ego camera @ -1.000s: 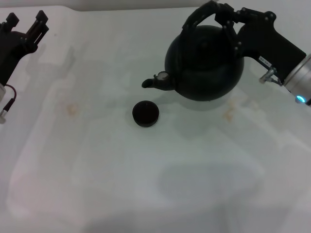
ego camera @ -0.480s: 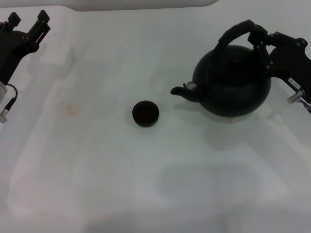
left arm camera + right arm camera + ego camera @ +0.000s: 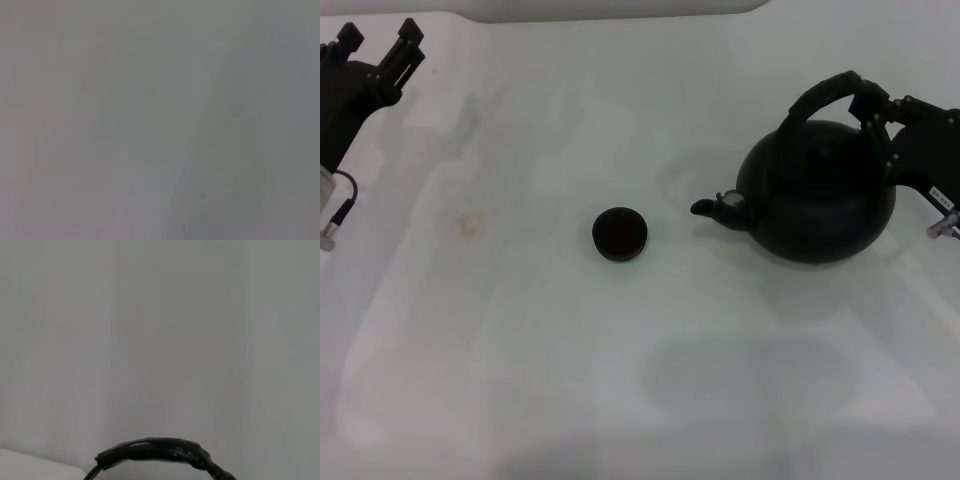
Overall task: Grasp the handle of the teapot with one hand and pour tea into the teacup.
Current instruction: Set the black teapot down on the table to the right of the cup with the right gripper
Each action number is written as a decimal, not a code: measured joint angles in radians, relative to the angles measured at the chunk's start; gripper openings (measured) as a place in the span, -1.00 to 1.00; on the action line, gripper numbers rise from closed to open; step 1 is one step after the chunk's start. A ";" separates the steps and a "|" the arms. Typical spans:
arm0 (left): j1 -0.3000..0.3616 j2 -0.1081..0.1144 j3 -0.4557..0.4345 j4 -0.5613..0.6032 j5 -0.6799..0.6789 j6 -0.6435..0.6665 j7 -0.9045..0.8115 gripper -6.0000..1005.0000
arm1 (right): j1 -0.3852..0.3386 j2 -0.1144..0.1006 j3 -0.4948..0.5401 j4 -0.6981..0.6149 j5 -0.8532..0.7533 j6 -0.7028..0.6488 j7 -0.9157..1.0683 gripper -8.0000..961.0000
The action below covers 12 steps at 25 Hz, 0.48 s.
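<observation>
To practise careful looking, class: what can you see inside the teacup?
From the head view, the teacup shows only a dark, reddish-brown interior. No separate object is visible in it. Whether it holds tea cannot be told: the inside is too dark to show a liquid surface.

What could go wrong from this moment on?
The right gripper holds the handle at its far end, so the heavy teapot may swing or slip. The spout sits well apart from the small teacup, so a pour could easily miss it. The left gripper is parked away.
</observation>
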 joint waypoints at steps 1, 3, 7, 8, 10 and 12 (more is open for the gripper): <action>0.000 0.000 0.000 0.000 0.000 0.000 0.000 0.66 | 0.000 0.000 0.000 0.002 0.000 0.000 0.000 -0.74; -0.005 0.000 0.000 -0.004 0.000 -0.002 0.000 0.66 | 0.000 0.000 0.001 0.005 0.000 0.001 0.001 -0.74; -0.006 0.001 0.000 -0.008 0.000 -0.001 0.000 0.66 | 0.001 0.000 0.002 0.006 0.001 0.017 0.006 -0.74; -0.006 0.001 0.000 -0.008 0.000 0.001 0.000 0.66 | 0.001 0.000 0.002 0.006 0.001 0.017 0.006 -0.74; -0.006 0.001 0.000 -0.008 0.000 0.002 0.000 0.66 | 0.001 0.001 0.001 0.007 0.001 0.024 0.008 -0.74; -0.006 0.002 0.000 -0.008 0.000 0.003 0.000 0.66 | 0.001 0.001 0.000 0.007 0.001 0.026 0.008 -0.74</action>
